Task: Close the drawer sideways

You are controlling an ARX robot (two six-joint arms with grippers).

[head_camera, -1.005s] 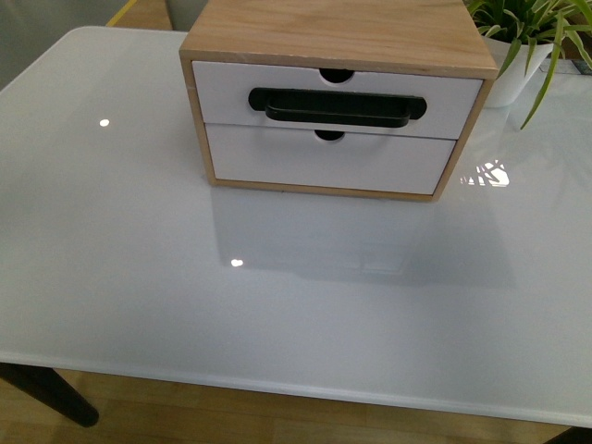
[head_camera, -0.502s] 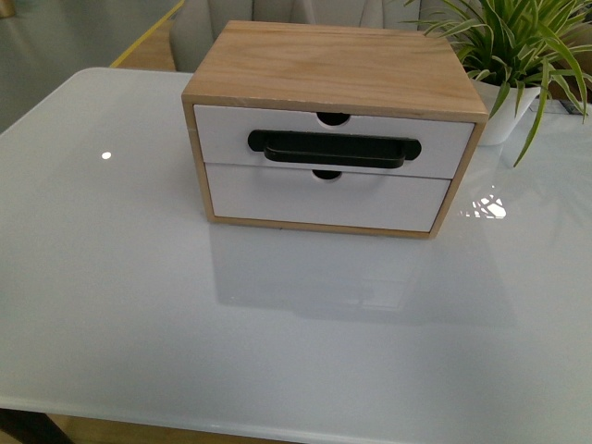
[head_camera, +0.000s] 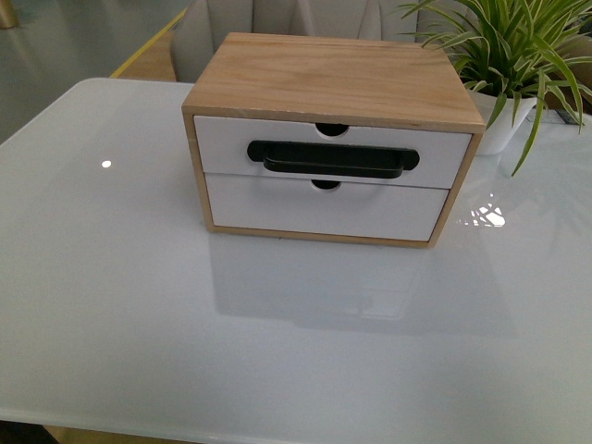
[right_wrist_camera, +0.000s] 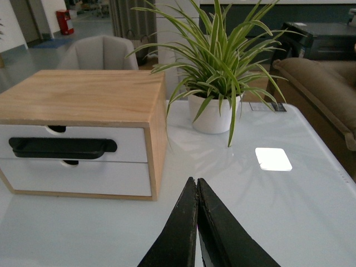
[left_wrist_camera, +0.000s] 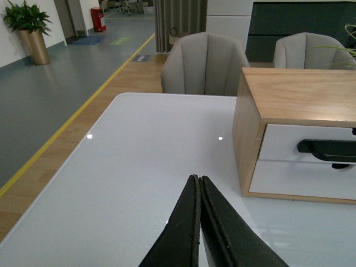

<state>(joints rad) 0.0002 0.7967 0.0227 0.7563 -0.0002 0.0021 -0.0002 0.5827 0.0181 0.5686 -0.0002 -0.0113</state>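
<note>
Drawer [head_camera: 333, 152], top of a wooden box [head_camera: 338, 79], sits flush at mid-bench [head_camera: 139, 305], well ahead of both hands. Left hand [left_wrist_camera: 199, 181] and right hand [right_wrist_camera: 195, 182]: fingers pressed together, empty. White front, long black bar handle [head_camera: 333, 159], half-round notch. Potted plant [head_camera: 504, 55] beside the box.

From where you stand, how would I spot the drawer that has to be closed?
On the white table stands a wooden box. The drawer is the upper of its two white fronts. Only it carries a long black bar handle.
</note>
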